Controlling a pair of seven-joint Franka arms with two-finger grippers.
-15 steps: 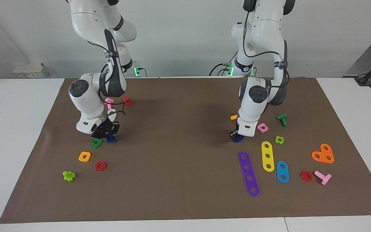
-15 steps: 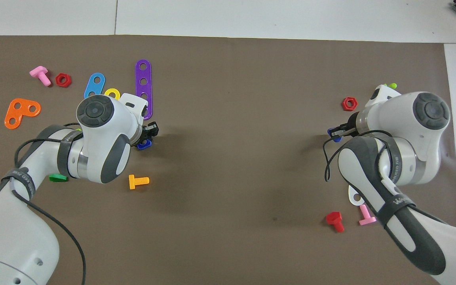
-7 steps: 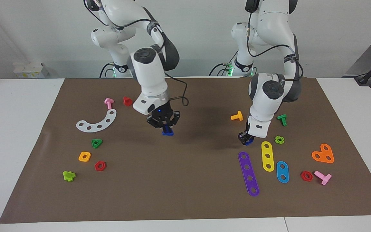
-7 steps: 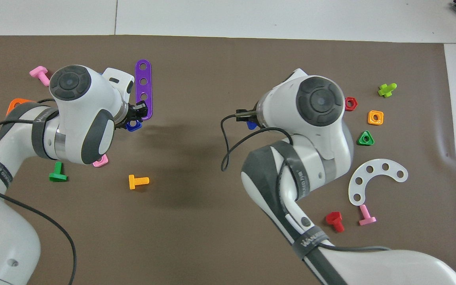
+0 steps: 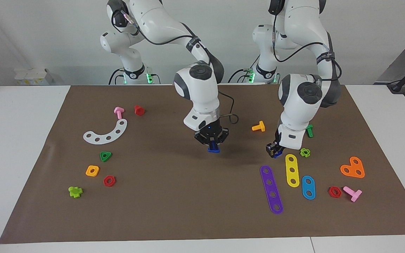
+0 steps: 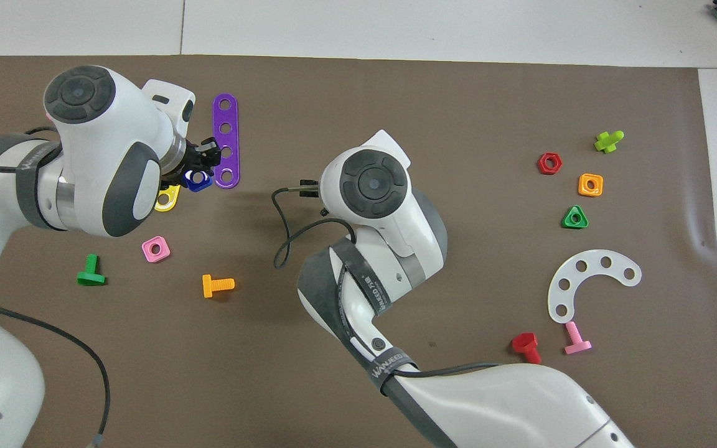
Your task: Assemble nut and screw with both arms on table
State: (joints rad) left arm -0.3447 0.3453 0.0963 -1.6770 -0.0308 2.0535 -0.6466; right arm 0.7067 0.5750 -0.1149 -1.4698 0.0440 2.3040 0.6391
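Note:
My right gripper (image 5: 212,143) is shut on the dark-blue screw (image 5: 213,150) and holds it in the air over the middle of the brown mat (image 5: 188,196). In the overhead view the right wrist hides both. My left gripper (image 5: 272,150) is shut on the dark-blue square nut (image 5: 276,155) and holds it well above the mat, over the ends of the purple and yellow strips nearer to my arms. The left gripper (image 6: 200,165) and the nut (image 6: 197,181), with its centre hole, also show in the overhead view. The two grippers are well apart.
Purple (image 5: 271,189), yellow (image 5: 292,170) and blue (image 5: 308,187) strips lie by the left gripper. An orange screw (image 5: 258,126), a green screw (image 5: 308,130) and a pink nut (image 6: 155,249) lie nearby. A white curved strip (image 5: 106,132), a green triangular nut (image 5: 105,156) and an orange nut (image 5: 92,170) lie toward the right arm's end.
My right gripper has lifted the screw from beside the green triangular nut and carried it to over the mat's middle. My left gripper has lifted the nut and shifted a little toward the strips.

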